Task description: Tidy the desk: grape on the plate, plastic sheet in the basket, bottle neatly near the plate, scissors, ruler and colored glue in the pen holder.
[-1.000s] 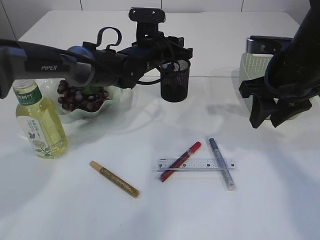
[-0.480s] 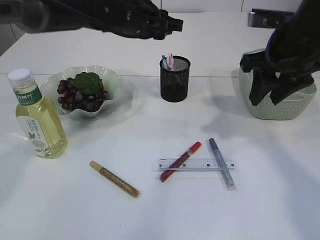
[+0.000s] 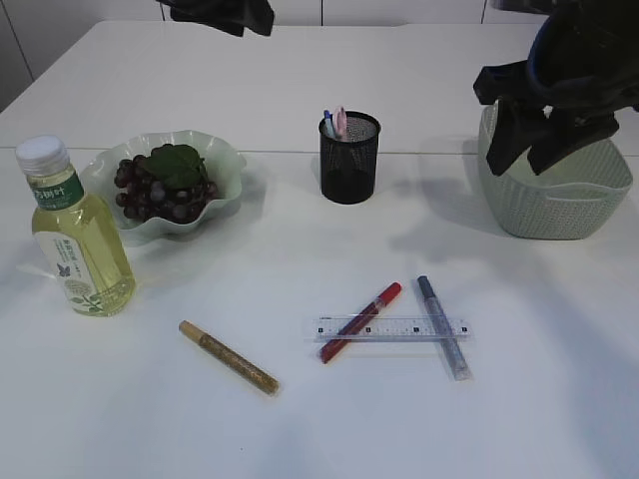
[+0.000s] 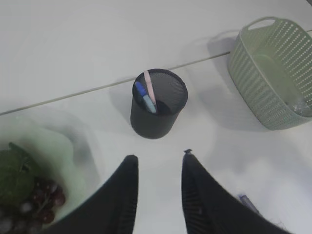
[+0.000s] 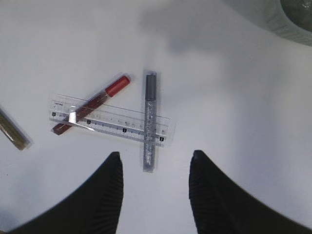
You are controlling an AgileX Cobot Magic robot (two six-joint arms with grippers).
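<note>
Ruler (image 5: 111, 122) lies flat on the surface just ahead of the right tool (image 5: 155, 187), long axis crosswise to its empty, parted jaws. Red glue (image 5: 91, 104) and silver glue (image 5: 149, 121) cross it. Left tool (image 4: 158, 187), likewise parted and empty, faces the pen holder (image 4: 158, 103); right arm nearer.

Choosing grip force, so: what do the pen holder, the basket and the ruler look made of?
Pen holder: likely black metal mesh, matte; light shows through fine holes. Basket: probably molded plastic, pale green, with regular perforated walls and a smooth rim. Ruler: clear, glossy plastic by its look; the table shows through it.
</note>
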